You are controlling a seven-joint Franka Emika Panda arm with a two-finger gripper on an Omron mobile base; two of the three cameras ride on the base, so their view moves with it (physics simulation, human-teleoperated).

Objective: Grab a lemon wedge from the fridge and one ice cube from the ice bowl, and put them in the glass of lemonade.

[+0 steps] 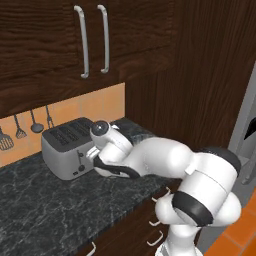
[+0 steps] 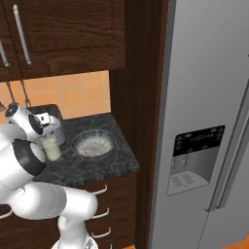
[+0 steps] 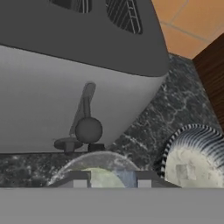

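claw (image 3: 108,178) is hanging right over the glass of lemonade (image 2: 51,147), fingers a bit apart with nothing between them; ice bowl (image 2: 93,143) sits just right of the glass on the dark surface (image 2: 97,165); toaster (image 1: 67,146) right behind; fridge (image 2: 204,121) far right

Kitchen: fridge (image 2: 204,97), toaster (image 1: 67,147), counter (image 1: 40,210)

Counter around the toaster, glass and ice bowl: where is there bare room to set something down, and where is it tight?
Bare counter spreads left and in front of the toaster. Tight spot: the glass of lemonade stands between toaster and ice bowl, with the gripper right over it. A narrow strip lies between the bowl and the cabinet panel beside the fridge.
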